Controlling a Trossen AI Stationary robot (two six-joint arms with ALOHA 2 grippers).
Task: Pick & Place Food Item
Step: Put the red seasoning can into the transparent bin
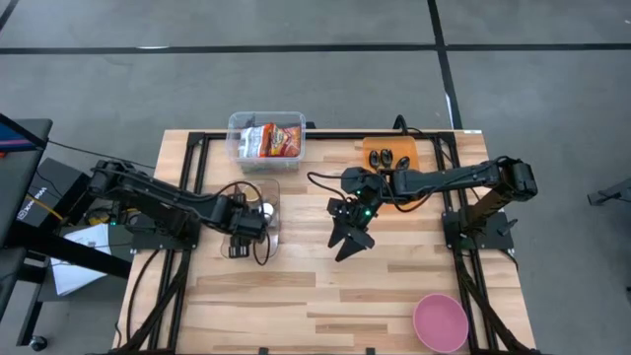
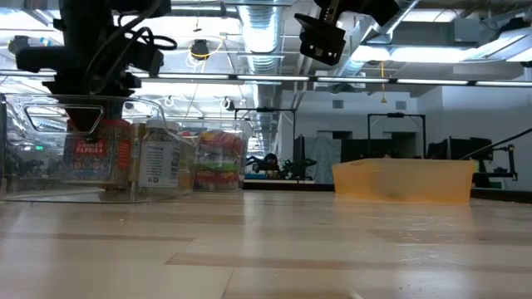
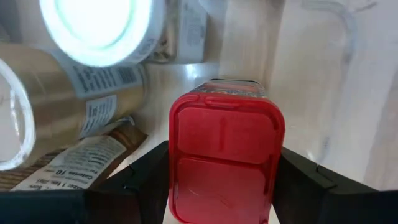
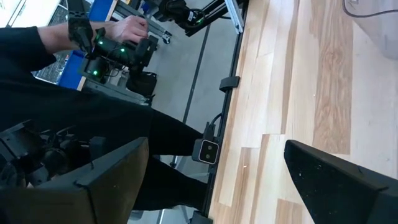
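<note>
- Nearest in the high view, a pink bowl (image 1: 440, 322) sits at the front right corner of the wooden table (image 1: 325, 296), well apart from both arms.
- Mid-table, the right claw (image 1: 352, 240) hangs above bare wood; in the right wrist view its two dark fingers (image 4: 339, 180) stand wide apart with nothing between them.
- That same wrist view looks past the table edge to a person's hand (image 4: 127, 28) on a dark device with green lights.
- To the left, the left claw (image 1: 240, 244) reaches into a clear bin (image 1: 271, 212) lying in the left half of the table.
- In the left wrist view the left claw's fingers (image 3: 146, 177) are closed against both sides of a red-lidded spice tin (image 3: 225, 158), the task's food item, which is inside the clear bin.
- Just beside the tin are a jar with a white lid (image 3: 99, 28), a glass jar standing upright and a labelled packet (image 3: 81, 168).
- Farther back, a second clear container (image 1: 266, 140) holds snack packets (image 1: 274, 141).
- At the back right, an orange tray (image 1: 390, 155) holds dark items too small to tell.
</note>
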